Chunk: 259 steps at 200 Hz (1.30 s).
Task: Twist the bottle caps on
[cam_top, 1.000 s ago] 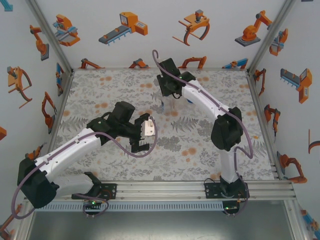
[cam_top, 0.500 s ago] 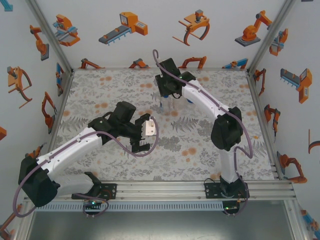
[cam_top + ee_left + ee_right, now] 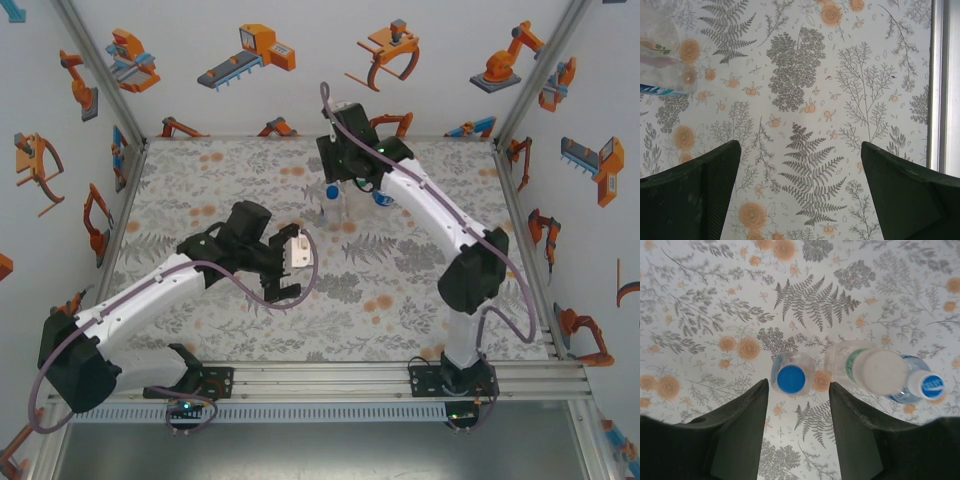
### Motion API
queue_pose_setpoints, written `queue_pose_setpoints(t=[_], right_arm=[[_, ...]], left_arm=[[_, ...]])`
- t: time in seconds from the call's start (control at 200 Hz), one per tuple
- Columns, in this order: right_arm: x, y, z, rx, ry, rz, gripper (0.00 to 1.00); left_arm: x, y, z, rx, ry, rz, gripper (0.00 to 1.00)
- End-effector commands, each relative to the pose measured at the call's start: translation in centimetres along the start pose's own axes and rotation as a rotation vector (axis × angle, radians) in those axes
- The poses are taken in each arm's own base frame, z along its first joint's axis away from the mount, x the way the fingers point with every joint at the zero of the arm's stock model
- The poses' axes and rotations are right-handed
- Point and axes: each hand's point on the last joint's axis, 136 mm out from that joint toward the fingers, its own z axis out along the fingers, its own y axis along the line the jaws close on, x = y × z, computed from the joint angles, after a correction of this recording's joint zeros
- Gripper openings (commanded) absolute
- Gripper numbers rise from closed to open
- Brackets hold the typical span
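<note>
- Enclosure: flat white walls (image 3: 200, 40) printed with orange and grey robot-arm drawings, held in bare aluminium posts.
- Surface: a matte table cover (image 3: 200, 180), pale, patterned with grey ferns and orange flowers. It lies smooth. A ribbed aluminium rail (image 3: 330, 380) runs along its near edge.
- Left arm (image 3: 150, 300): white shell, black joints and a purple cable. It is bent low over the middle left of the table.
- Right arm (image 3: 440, 215): same build, stretched to the far centre of the table.
- Left gripper (image 3: 800, 150): black, coarse-textured fingers spread wide. There is only cover between them and nothing is held.
- Right gripper (image 3: 797, 386): jaws parted and holding nothing. It hangs above the bottles, looking down at an angle.
- Wider bottle (image 3: 840, 362): clear plastic and upright, at the far centre of the table. It has a green neck ring (image 3: 852, 365).
- Slim bottle (image 3: 780, 371): clear and upright, just beside the wider one on its left. In the wrist view it stands in the gap between the right fingers, touching neither.
- Third bottle (image 3: 907, 392): clear, bluish and upright, close against the wider one's other side. Contact cannot be told.
- White cap (image 3: 884, 371): a plain round disc on the wider bottle.
- Blue cap (image 3: 791, 378): round and smooth, on the slim bottle.
- Small white cap (image 3: 931, 385): it has a blue mark and sits on the third bottle.
- How tightly any cap is screwed on cannot be told.
- Translucent shape (image 3: 665, 55): blurred, with a blue stripe, at a corner of the left wrist view. Not identifiable.
</note>
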Motion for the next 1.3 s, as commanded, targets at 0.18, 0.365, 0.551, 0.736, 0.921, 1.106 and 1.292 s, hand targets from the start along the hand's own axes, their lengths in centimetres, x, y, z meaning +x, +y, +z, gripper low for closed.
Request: queue_pose_setpoints(t=[0.18, 0.365, 0.551, 0.736, 0.921, 1.106, 1.292], right_arm=[[2.8, -5.6, -6.2, 0.151, -0.030, 0.006, 0.64], [8.0, -9.6, -7.5, 0.243, -0.025, 0.042, 0.88], [13.7, -13.8, -7.0, 0.334, 0.023, 0.095, 0.99], [18.4, -18.2, -5.0, 0.423, 0.033, 0.124, 0.99], [22.9, -22.2, -2.5, 0.494, 0.024, 0.150, 0.99], [25.3, -24.3, -0.7, 0.503, -0.044, 0.167, 0.99], [23.8, -25.6, -0.6, 0.471, -0.170, 0.166, 0.99]], left_arm=[[0.3, 5.9, -2.2, -0.186, -0.091, -0.175, 0.97], [1.7, 10.6, -3.8, -0.348, -0.055, -0.325, 0.97], [3.7, 15.1, -6.3, -0.557, -0.070, -0.510, 0.97], [9.0, 17.4, -7.5, -0.781, -0.035, -0.639, 0.97], [16.6, 17.4, -8.4, -0.980, 0.063, -0.734, 0.97], [22.0, 16.9, -9.2, -1.080, 0.088, -0.783, 0.97], [24.8, 17.1, -9.6, -1.129, 0.002, -0.796, 0.97]])
